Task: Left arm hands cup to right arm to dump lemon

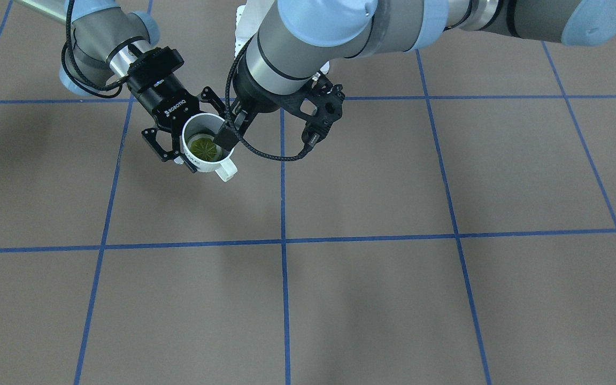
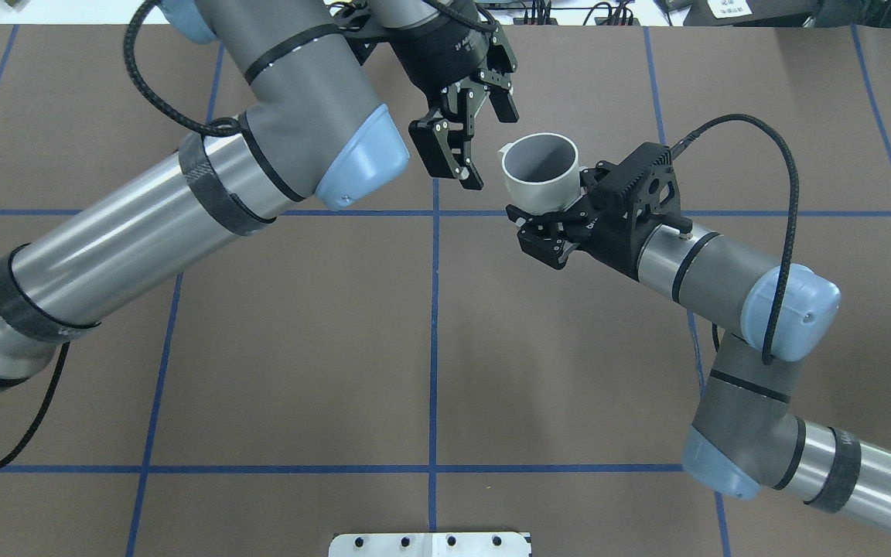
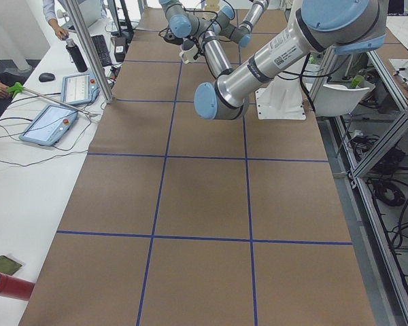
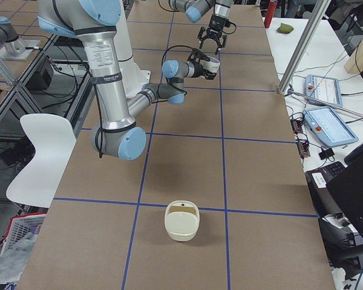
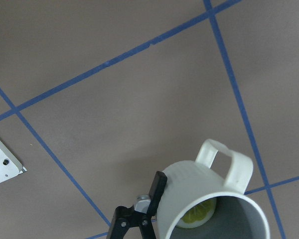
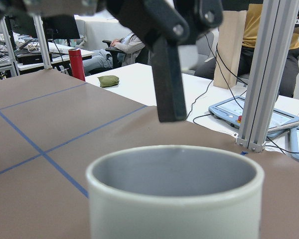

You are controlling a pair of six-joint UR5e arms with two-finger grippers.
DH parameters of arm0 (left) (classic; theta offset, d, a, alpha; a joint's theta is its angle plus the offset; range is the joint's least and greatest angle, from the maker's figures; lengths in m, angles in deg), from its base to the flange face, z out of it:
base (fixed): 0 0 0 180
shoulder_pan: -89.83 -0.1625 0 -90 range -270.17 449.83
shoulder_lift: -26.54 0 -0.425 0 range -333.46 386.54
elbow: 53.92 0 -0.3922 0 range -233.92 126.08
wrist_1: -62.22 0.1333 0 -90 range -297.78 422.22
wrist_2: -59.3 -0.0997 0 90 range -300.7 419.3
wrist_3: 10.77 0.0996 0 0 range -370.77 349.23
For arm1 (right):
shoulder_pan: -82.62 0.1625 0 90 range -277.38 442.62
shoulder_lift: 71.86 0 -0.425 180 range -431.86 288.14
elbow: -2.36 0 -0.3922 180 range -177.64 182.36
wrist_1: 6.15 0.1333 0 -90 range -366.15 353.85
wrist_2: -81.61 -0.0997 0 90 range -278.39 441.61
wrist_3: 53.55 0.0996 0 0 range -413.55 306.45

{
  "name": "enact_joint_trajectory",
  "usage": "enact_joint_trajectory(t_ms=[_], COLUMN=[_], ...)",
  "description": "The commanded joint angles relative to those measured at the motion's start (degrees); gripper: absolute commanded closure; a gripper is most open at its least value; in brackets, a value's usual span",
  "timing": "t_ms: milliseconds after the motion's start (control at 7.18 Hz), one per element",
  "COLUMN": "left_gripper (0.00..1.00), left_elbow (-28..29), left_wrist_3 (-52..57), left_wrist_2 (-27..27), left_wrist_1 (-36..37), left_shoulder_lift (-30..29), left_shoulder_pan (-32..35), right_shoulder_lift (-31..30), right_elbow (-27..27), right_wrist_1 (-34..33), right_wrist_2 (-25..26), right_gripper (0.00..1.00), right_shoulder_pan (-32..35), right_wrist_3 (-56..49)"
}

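Note:
The white cup (image 2: 541, 174) hangs upright above the table, with the right arm's gripper (image 2: 547, 215) shut around its lower body. A yellow-green lemon (image 1: 204, 147) slice lies at the bottom of it. The left gripper (image 2: 492, 147) is open just beside the cup, on the handle's side, its fingers spread and not touching it. In the left wrist view one black finger (image 5: 156, 191) stands next to the cup's wall (image 5: 189, 191), and the lemon (image 5: 198, 215) shows inside. The right wrist view has the cup's rim (image 6: 174, 169) filling the foreground, with a left finger (image 6: 168, 84) beyond it.
A white basket-like container (image 4: 182, 220) sits on the brown table, far from both grippers toward the robot's right end. A white mounting plate (image 2: 430, 544) lies at the near edge. Desks with tablets, bottles and seated people line the far side.

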Motion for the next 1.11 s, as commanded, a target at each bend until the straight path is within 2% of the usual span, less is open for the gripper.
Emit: enact_joint_trajectory(t_ms=[0, 279, 418, 557, 836, 975], left_gripper=[0.0, 0.0, 0.0, 0.0, 0.0, 0.0], left_elbow=[-0.94, -1.13, -1.04, -1.13, -1.13, -1.47], left_wrist_3=[0.21, 1.45, 1.45, 1.45, 1.88, 3.28], left_wrist_2=[0.23, 0.23, 0.23, 0.14, 0.14, 0.14], left_wrist_1=[0.05, 0.05, 0.05, 0.05, 0.05, 0.14], left_shoulder_lift=[1.7, 2.16, 2.16, 2.59, 2.94, 3.73], left_shoulder_pan=[3.54, 3.99, 4.08, 4.17, 4.87, 5.57], right_shoulder_lift=[-5.56, -10.23, -13.48, -14.81, -18.32, -22.0], right_elbow=[-0.07, 0.37, 0.37, 0.46, 0.46, 0.46], right_wrist_1=[0.12, -2.84, -4.17, -4.19, -3.57, 0.78], right_wrist_2=[-0.33, -0.77, -0.77, -0.86, -0.95, -0.95], right_gripper=[0.69, 0.79, 0.9, 0.91, 0.91, 0.91], right_shoulder_pan=[6.73, 15.44, 19.3, 22.65, 27.41, 28.21], right_wrist_3=[-0.19, -0.1, 1.99, 9.84, 9.49, 9.39])
